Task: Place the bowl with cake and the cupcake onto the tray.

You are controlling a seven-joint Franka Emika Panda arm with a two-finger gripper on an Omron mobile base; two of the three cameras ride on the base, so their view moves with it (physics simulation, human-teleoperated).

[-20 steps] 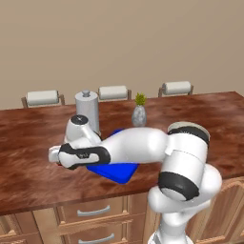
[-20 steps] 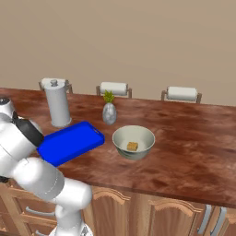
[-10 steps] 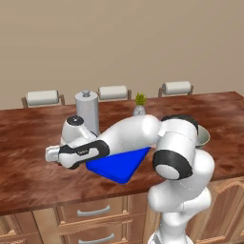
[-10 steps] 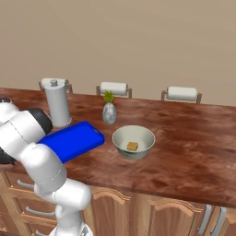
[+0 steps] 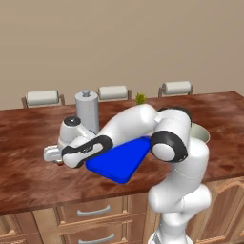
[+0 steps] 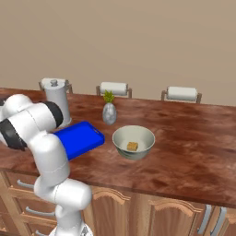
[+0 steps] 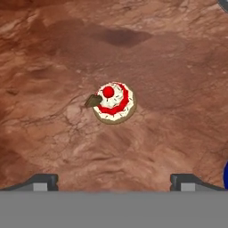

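Over at the far left of the counter [image 5: 28, 176], I am hanging the gripper [image 7: 114, 180] above the cupcake [image 7: 114, 102], and through the hand view I am seeing its red-dotted white top sitting on bare wood, ahead of the two fingertips [image 7: 42, 181] and roughly midway between them. The fingers are standing spread as wide as they go, touching nothing and holding nothing. From the left base view the hand is reaching low over the counter's left part, just left of the tray [image 5: 119, 159], with a speck of red showing under it that I am taking for the cupcake, though it is too small to be sure. Moving right, a tall grey canister [image 5: 87, 110] is standing behind the arm, and the blue tray is lying bare, with nothing on it as far as I am able to see. Further right a small vase with a green plant [image 6: 109, 110] is sitting toward the back, and the bowl with cake [image 6: 133, 141] is resting on the wood just right of the tray, close but apart from it. So I am judging the job as barely begun: neither item is on the tray, the cupcake is lined up for a grasp, and the bowl is waiting after it.
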